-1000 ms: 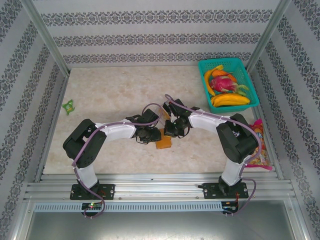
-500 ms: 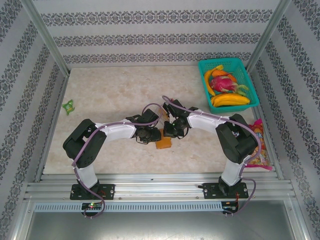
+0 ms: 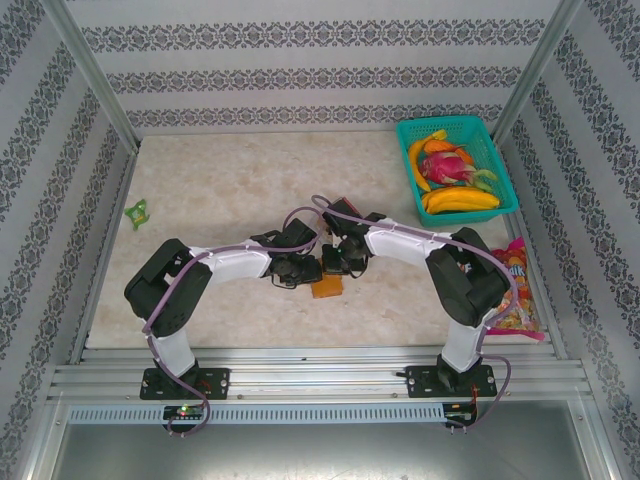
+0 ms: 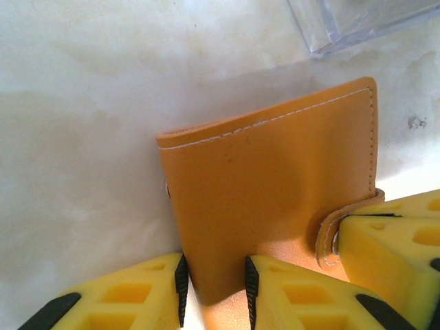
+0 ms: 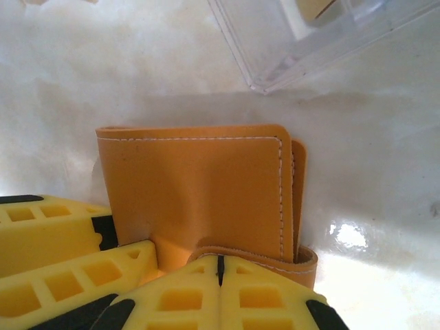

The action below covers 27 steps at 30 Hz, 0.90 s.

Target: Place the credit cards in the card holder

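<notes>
Left gripper (image 4: 215, 292), fingers part open, was at the left edge of the card holder (image 4: 268, 179), which lay flat at centre frame. Right gripper (image 5: 220, 275), fingers pressed together, sat right at the clasp strap (image 5: 302, 265). The holder was folded shut. Beyond it, upper right, was the clear plastic box (image 5: 309, 48), with something tan inside.

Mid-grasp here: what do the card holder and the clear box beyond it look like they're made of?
The card holder looks like orange-tan leather or imitation leather: smooth, low sheen, with pale stitching along its edges and a flexible strap tab. The clear box looks like rigid transparent plastic: glossy, with crisp edges and see-through walls.
</notes>
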{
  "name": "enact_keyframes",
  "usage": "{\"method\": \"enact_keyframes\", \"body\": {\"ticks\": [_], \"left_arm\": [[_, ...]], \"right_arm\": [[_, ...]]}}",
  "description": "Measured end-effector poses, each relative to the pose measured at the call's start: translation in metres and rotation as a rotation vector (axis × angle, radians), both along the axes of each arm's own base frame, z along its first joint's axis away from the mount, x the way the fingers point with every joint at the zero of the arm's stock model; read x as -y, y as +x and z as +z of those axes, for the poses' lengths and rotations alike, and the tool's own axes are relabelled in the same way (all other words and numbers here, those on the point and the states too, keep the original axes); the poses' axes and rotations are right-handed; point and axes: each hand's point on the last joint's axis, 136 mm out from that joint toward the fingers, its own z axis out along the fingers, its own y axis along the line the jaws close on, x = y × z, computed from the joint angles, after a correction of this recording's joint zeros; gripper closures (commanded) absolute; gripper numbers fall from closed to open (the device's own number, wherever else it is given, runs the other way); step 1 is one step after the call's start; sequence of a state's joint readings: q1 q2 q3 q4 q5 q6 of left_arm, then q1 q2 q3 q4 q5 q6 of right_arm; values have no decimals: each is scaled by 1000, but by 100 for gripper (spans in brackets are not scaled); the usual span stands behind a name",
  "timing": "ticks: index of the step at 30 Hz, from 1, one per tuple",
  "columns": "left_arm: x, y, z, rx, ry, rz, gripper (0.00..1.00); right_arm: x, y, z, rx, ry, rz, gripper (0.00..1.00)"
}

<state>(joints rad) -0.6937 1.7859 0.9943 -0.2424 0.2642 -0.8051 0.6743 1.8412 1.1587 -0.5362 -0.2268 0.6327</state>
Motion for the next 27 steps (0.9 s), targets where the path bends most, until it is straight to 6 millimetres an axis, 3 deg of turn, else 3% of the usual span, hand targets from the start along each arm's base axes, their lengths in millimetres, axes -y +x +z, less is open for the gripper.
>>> {"method": "enact_keyframes", "body": {"ticks": [7,9,11,13,16,18,21,23,25,27], "left_arm": [[-6,-2,4,60,1,17,61],[-14,-3,11,89,11,30,57],[-23,-1,27,149,15,51,51],[-32,4,52,239,15,75,45],[-56,14,97,408,27,140,30],[-80,19,121,507,56,197,20],[-136,28,136,611,159,329,11],[-183,30,135,640,259,433,11],[-218,27,131,644,327,499,12],[-229,23,131,651,341,508,15]], "right_arm": [[1,1,12,52,-9,-14,88],[6,4,27,94,6,-22,74],[15,13,58,193,29,-40,58],[37,30,98,351,32,-92,41],[89,51,158,629,-7,-218,22],[129,57,178,767,-73,-310,11],[186,60,173,879,-233,-401,9],[214,60,152,881,-350,-414,11],[228,57,136,849,-416,-398,15],[222,58,133,831,-363,-365,26]]}}
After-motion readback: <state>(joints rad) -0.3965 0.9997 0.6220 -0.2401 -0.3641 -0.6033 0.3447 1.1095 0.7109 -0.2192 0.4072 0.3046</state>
